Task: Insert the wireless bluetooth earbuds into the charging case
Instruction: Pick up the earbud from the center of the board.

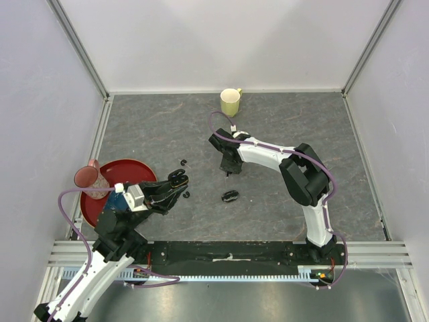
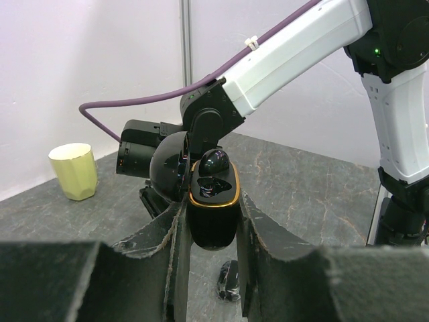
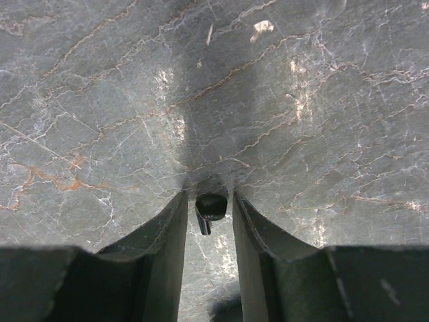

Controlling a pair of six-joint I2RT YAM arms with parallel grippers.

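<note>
- Clamping the charging case [image 2: 213, 201] between its two fingers, the left gripper [image 2: 212, 209] is holding it raised off the table [image 1: 301, 121], closed tight on the case's sides.
- The case is standing open towards the wrist camera, its gold-rimmed tray showing and its glossy lid [image 2: 171, 168] swinging back behind it.
- The right gripper [image 3: 210, 199] is pointing straight down at the table, its jaws parted and standing on either side of an earbud [image 3: 211, 206].
- That earbud is sitting right between the fingertips, round head up in the wrist view and stem trailing towards the camera; a thin gap is showing on each side, so the fingers are bracketing it rather than squeezing it.
- From above, a loose earbud [image 1: 187, 194] is lying just beside the left gripper's tip.
- A second loose earbud [image 1: 184, 162] is lying a little farther out on the table, on the far-wall side of the left gripper's tip.
- Another black case [image 1: 230, 196] is resting on the table near the right gripper, on the side nearer the arm bases.
- A red plate [image 1: 134, 171] is lying behind the left arm, with a pink cup [image 1: 87, 176] at its left rim.
- A yellow mug [image 1: 230, 102] is standing near the far wall.
</note>
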